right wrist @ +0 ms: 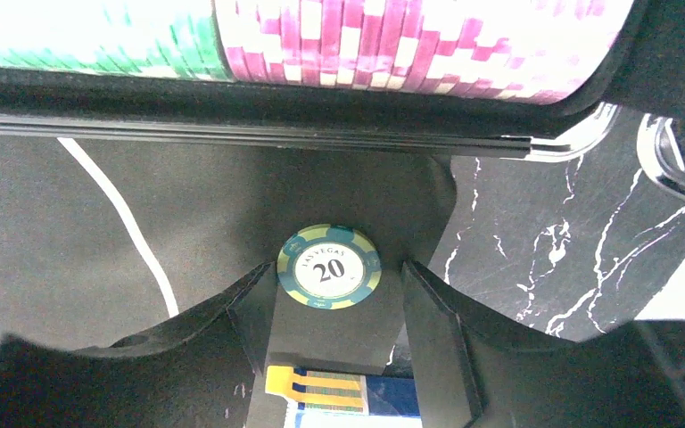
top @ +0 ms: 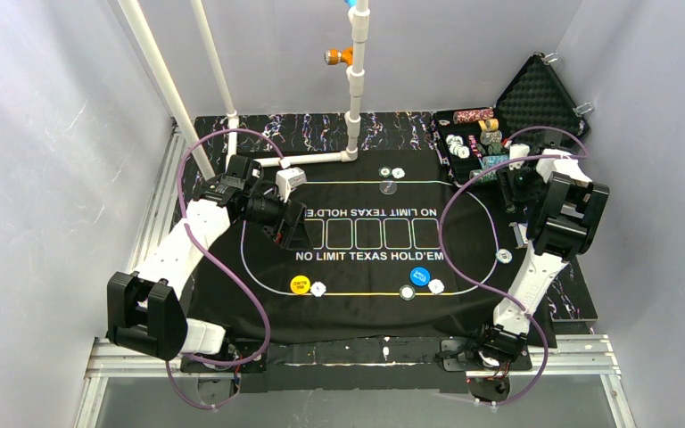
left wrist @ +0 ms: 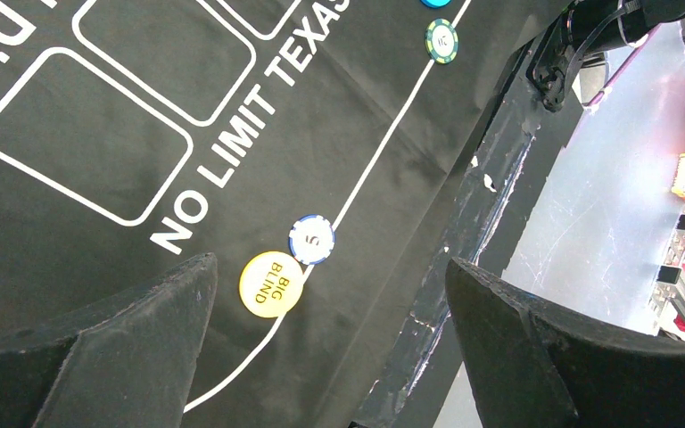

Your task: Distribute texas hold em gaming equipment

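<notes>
You have the mat [top: 259, 294] on the bench [top: 580, 299], with the case [top: 544, 94] at its far right corner. Your left hand [left wrist: 330, 267] hangs fully spread over the mat's near left and holds nothing. Your right hand [right wrist: 334, 269], by the case, stands half open about a 20 chip [right wrist: 328, 266], whose face is toward the camera. I cannot tell whether the chip is clamped or loose. Only the right wrist view shows that chip. The left wrist view shows a yellow disc [left wrist: 270, 283] just beside a white chip [left wrist: 311, 239].

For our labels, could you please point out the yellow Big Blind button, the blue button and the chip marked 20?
yellow Big Blind button [left wrist: 270, 284]: left wrist view, middle of its face.
blue button [top: 420, 276]: top external view, middle of its face.
chip marked 20 [right wrist: 329, 266]: right wrist view, its white centre.
</notes>
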`<control>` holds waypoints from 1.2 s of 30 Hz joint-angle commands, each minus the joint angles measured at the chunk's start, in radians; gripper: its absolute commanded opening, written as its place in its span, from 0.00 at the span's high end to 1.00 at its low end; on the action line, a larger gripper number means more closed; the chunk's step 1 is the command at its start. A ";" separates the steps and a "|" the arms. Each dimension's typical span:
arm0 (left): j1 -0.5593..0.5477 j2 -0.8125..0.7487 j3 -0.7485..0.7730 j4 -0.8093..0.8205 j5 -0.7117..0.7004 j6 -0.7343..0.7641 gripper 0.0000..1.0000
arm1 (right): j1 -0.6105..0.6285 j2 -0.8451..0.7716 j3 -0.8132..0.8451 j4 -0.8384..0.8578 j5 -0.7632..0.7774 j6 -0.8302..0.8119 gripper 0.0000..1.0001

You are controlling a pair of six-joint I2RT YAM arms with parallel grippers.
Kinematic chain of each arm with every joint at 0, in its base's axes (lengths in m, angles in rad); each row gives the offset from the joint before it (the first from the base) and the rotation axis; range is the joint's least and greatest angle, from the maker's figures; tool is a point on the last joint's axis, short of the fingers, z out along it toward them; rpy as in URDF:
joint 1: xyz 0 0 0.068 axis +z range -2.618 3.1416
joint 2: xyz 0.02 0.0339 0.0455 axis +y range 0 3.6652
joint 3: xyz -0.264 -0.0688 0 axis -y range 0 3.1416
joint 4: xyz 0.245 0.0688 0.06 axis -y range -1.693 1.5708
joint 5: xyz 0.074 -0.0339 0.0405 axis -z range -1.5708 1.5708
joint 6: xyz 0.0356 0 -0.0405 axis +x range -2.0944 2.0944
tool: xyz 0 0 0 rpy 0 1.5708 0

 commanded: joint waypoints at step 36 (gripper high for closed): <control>0.006 -0.005 0.028 -0.024 0.012 0.010 0.01 | 0.012 -0.151 -0.032 -0.134 -0.096 -0.065 0.64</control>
